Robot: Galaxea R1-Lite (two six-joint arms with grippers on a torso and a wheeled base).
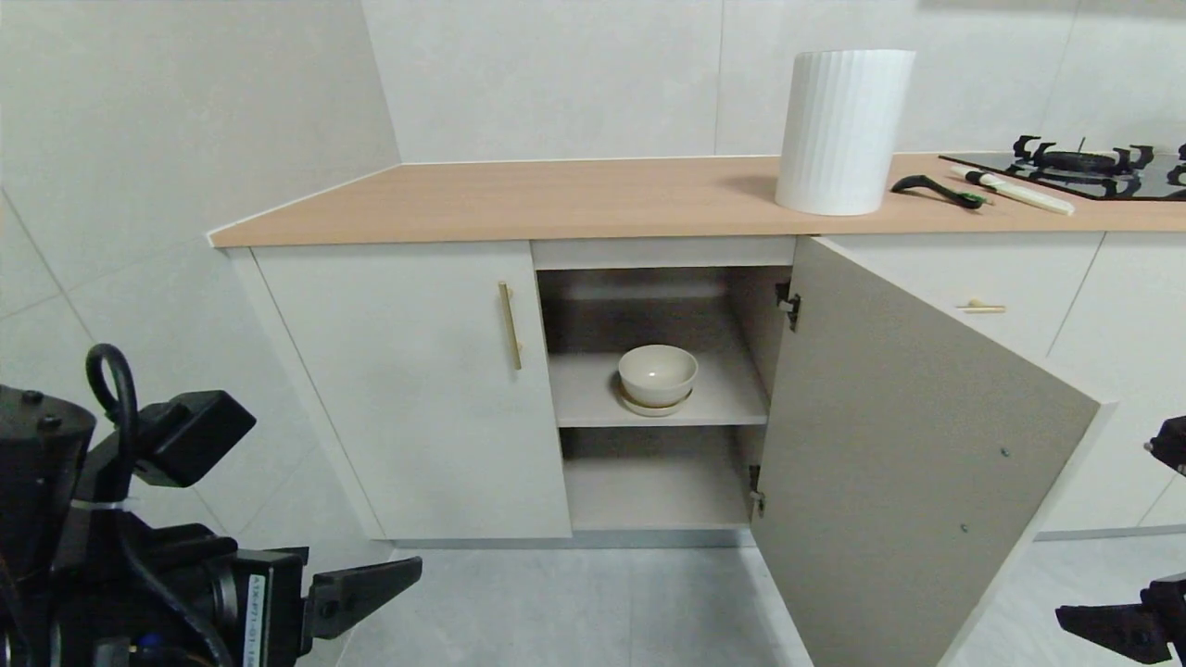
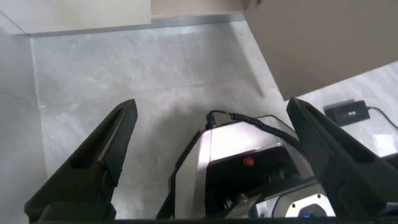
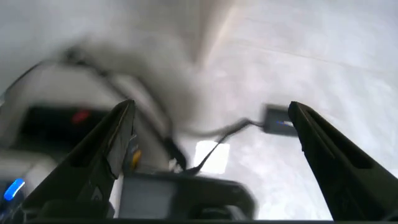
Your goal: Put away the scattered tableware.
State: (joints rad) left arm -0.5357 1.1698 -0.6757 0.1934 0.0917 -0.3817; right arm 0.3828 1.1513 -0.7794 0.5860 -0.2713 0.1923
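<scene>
The bowl [image 1: 658,373] sits on a small plate [image 1: 649,407] near the front edge of the upper shelf [image 1: 588,394] inside the cupboard [image 1: 408,371], whose right door [image 1: 908,445] stands open. The left gripper [image 2: 211,107] and the right gripper [image 3: 211,109] both hang low over the floor [image 1: 574,593], each released with fingers [image 2: 106,149] spread wide and holding nothing.

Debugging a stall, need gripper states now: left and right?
Left gripper: open, holding nothing.
Right gripper: open, holding nothing.
</scene>
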